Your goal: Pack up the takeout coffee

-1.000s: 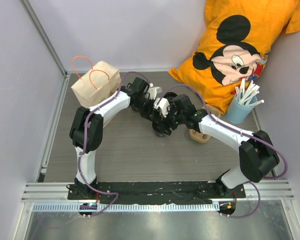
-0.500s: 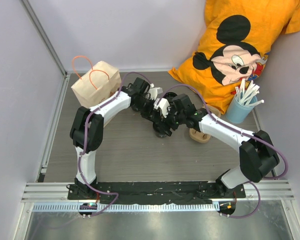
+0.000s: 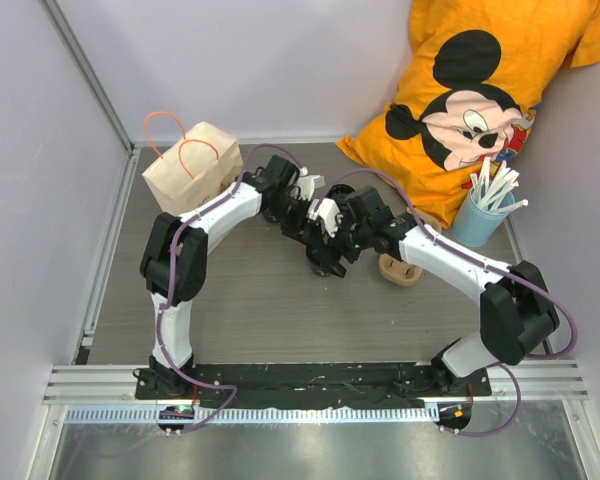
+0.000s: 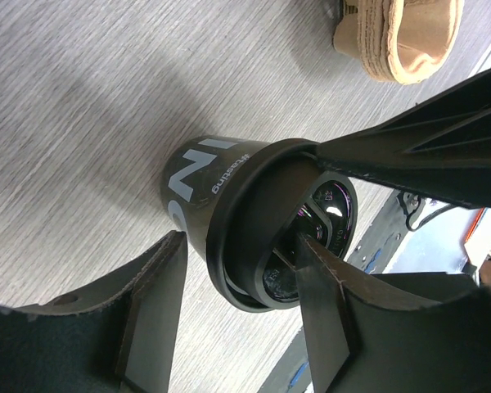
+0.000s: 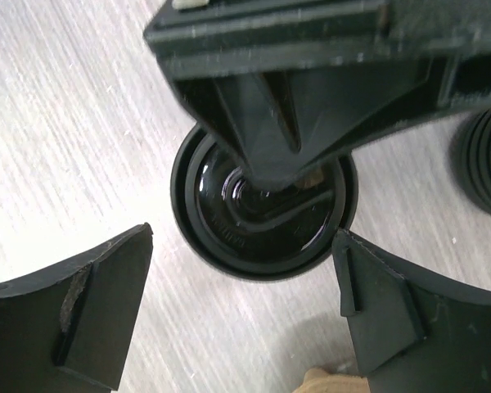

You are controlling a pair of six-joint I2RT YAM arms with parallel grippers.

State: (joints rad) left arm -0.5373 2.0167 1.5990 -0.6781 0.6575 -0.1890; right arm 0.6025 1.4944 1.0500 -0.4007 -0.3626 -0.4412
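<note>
Since the small round black tapered disposable cup (image 3: pixel 326 264) with its black lid stands upright near the middle of the grey table (image 3: pixel 250 310), well apart from the brown paper bag (image 3: pixel 192 165) in the far-left corner, one arm should probably grip the wall below the lid while the other clears off. From the left wrist, the left gripper (image 4: pixel 241 246) straddles the lid, slack, with a gap at one finger. From the right wrist, the right gripper (image 5: pixel 244 241) gapes wide, the cup just beyond its tips, untouched.

left tool (image 4: pixel 239 246) and right tool (image 5: pixel 241 237) crowd above the cup (image 4: pixel 190 176); carrier (image 3: pixel 400 270) blocks its right; table (image 3: pixel 280 320) open nearside
</note>
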